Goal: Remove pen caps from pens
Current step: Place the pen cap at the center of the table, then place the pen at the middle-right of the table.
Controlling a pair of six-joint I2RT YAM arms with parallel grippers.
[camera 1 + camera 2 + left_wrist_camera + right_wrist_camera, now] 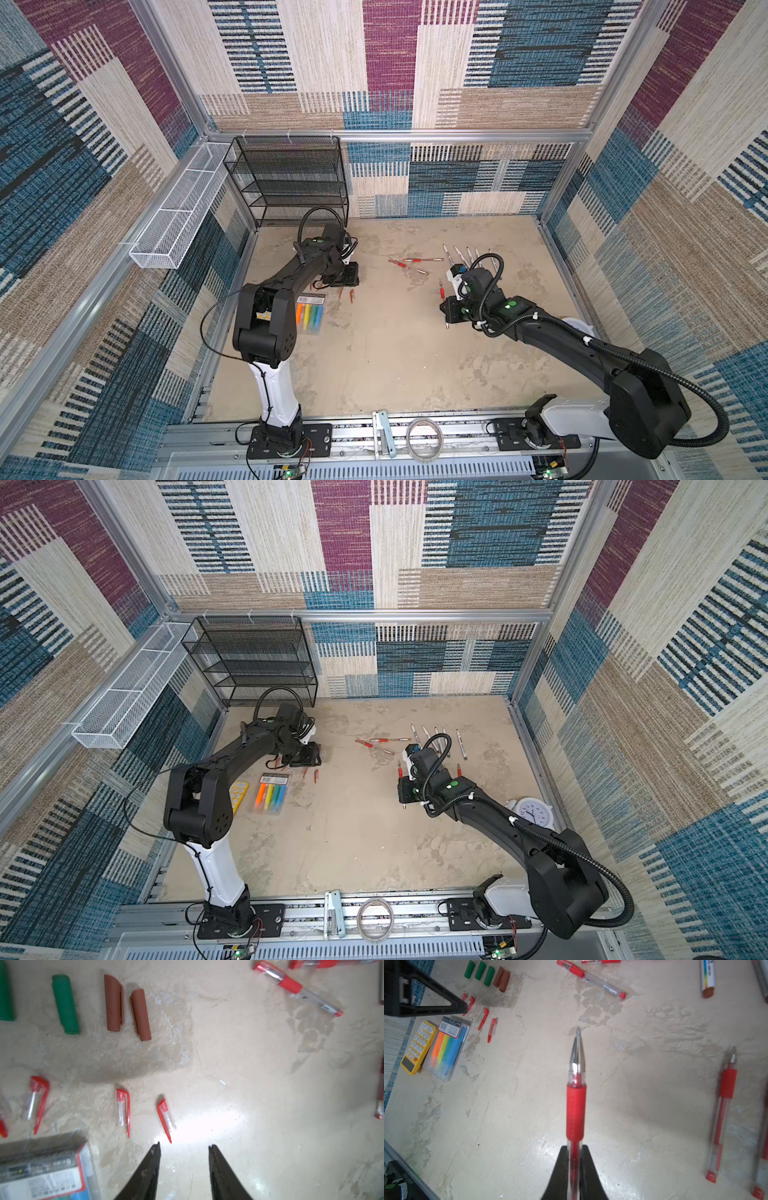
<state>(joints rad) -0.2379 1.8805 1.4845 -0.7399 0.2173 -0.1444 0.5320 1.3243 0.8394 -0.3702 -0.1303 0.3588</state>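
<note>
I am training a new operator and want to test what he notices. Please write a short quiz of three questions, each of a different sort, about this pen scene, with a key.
1. True or false: the right gripper is shut on a pen whose metal tip is uncapped.
2. What is between the fingers of the left gripper? A) a red cap B) nothing C) a green cap
3. How many brown caps show in the left wrist view?

Key: 1 true; 2 B; 3 two.
</note>
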